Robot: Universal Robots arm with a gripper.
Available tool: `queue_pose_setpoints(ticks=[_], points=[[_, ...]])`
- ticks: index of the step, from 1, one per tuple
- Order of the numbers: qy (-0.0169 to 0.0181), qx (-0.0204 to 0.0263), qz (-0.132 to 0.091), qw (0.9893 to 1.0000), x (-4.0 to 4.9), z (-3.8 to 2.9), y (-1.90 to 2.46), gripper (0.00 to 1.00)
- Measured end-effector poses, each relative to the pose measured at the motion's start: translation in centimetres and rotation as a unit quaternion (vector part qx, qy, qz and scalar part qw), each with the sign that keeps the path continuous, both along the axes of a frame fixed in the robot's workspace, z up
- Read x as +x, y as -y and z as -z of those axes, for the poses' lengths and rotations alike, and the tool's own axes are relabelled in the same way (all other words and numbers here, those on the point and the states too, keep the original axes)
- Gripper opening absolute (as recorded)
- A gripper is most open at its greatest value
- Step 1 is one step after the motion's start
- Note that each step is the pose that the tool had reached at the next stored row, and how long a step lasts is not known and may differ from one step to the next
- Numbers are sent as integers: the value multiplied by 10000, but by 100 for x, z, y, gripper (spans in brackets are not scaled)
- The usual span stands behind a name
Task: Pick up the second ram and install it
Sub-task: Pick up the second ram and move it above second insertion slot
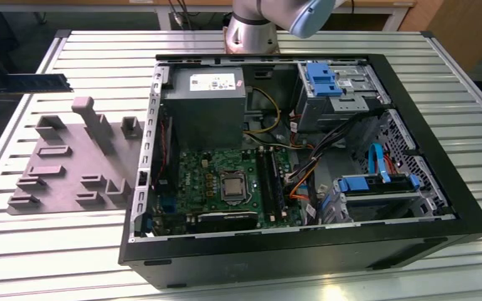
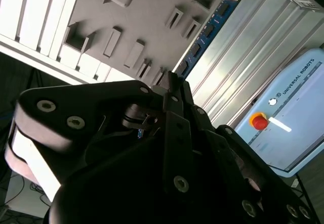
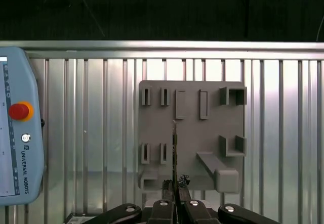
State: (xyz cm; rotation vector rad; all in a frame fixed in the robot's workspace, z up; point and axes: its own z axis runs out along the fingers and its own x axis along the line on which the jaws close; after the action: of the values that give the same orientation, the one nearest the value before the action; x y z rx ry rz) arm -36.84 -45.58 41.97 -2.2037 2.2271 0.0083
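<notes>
Gripper [image 3: 175, 187] raised above grey fixture plate [image 3: 192, 133], fingers [image 3: 188, 209] clamped on the second ram [image 1: 30, 82], stick held level, well apart from open computer case [image 1: 442, 207]

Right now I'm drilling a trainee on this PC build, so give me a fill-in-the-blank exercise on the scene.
1. The gripper is shut on the blue ___.
2. In the exterior view, what it holds is ___ the case, not inside it.
3. The round button on the pendant is ___.
Missing words: ram; outside; red.
</notes>
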Motion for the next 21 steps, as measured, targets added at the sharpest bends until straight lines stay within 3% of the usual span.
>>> queue_pose_setpoints(ticks=[21], points=[[0,0,0,10000,534,0,0,14]])
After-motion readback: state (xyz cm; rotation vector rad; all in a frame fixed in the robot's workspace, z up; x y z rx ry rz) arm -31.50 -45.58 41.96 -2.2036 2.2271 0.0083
